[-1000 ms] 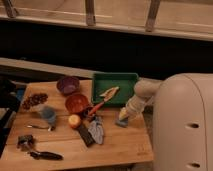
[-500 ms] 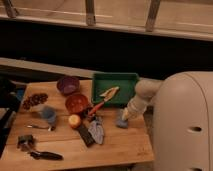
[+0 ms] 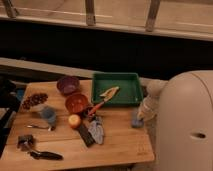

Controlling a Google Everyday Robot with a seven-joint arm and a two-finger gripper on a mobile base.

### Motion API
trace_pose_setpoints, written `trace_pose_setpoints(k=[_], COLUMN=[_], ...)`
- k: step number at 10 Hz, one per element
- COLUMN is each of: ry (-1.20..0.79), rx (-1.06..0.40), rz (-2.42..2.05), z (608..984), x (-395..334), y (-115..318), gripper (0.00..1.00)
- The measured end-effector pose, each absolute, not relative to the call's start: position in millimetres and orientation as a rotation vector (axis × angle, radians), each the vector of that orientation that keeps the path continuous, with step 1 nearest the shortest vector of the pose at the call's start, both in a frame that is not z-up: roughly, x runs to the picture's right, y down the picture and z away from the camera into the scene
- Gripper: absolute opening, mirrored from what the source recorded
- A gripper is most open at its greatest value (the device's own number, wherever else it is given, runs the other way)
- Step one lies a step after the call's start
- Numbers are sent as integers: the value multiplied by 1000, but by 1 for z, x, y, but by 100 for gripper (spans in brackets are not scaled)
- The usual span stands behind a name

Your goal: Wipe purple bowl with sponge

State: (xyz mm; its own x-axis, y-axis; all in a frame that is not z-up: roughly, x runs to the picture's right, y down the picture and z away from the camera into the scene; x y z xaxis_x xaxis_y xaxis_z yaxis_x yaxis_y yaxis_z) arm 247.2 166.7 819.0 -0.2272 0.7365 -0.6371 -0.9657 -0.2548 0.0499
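The bowl [image 3: 68, 84] is purple, the tray [image 3: 116, 75] green, the sponge [image 3: 136, 122] blue beneath the whitish hand [image 3: 142, 114] at the tan counter [image 3: 120, 142]'s right edge.

The purple bowl [image 3: 67, 84] stands upright, mouth up, left of the frame's centre, at the far edge of the wooden table [image 3: 120, 142]. The sponge [image 3: 136, 122], a small bluish block, hangs from the gripper right of centre by the table's right edge, well apart from the bowl. The gripper [image 3: 141, 115] hangs directly at the sponge's upper right, holding it.

The end effector [image 3: 140, 116] hangs at the sponge [image 3: 136, 123], well apart from the purple bowl [image 3: 67, 85].
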Motion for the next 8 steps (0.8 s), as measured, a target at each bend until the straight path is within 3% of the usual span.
trace_pose_setpoints(k=[5,8], ry=[589,538], rx=[-300,-200], rz=[1906,1939], z=[804,799], x=[299,306], y=[100,59], gripper=[0,0])
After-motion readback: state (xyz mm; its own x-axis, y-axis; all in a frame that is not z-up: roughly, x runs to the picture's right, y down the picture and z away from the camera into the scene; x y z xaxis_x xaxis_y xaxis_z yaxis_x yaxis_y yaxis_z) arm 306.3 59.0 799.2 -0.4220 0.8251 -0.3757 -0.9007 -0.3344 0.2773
